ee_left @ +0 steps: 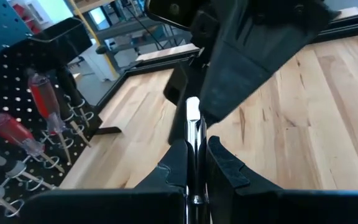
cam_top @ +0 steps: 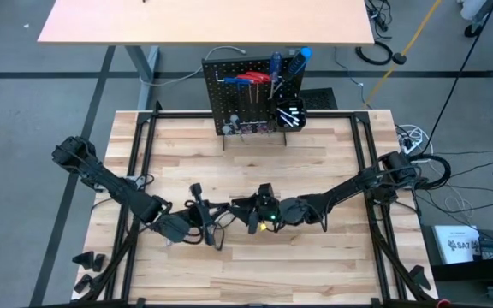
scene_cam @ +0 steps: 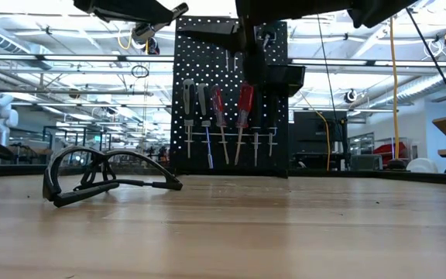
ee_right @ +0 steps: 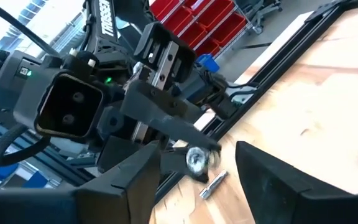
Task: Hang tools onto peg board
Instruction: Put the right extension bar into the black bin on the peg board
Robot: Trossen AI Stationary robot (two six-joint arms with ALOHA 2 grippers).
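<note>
From above I see both arms meeting over the middle of the table [cam_top: 332, 257]: the left gripper [cam_top: 202, 224] and the right gripper [cam_top: 251, 214] face each other, nearly touching, with a tangle of black wire loop [cam_top: 215, 224] around them, while the peg board [cam_top: 238, 107] stands upright at the far edge, red and blue screwdrivers [cam_top: 251, 79] hanging on it and a small black bin [cam_top: 291, 115] at its right side. At table height, I look across the bare wood to the peg board [scene_cam: 231, 101] with screwdrivers [scene_cam: 244, 108] hanging in a row; a pair of black-framed safety glasses [scene_cam: 103, 174] lies on the table to the left, and the arms are only dark shapes overhead. Through the left wrist, my left gripper's fingers [ee_left: 229, 171] are pressed together on a thin silver bit [ee_left: 193, 121] standing between them, the right arm's dark body just beyond. Through the right wrist, my right gripper's fingers [ee_right: 278, 186] stand spread either side of that silver bit [ee_right: 197, 158], which the left gripper [ee_right: 185, 140] holds out.
</note>
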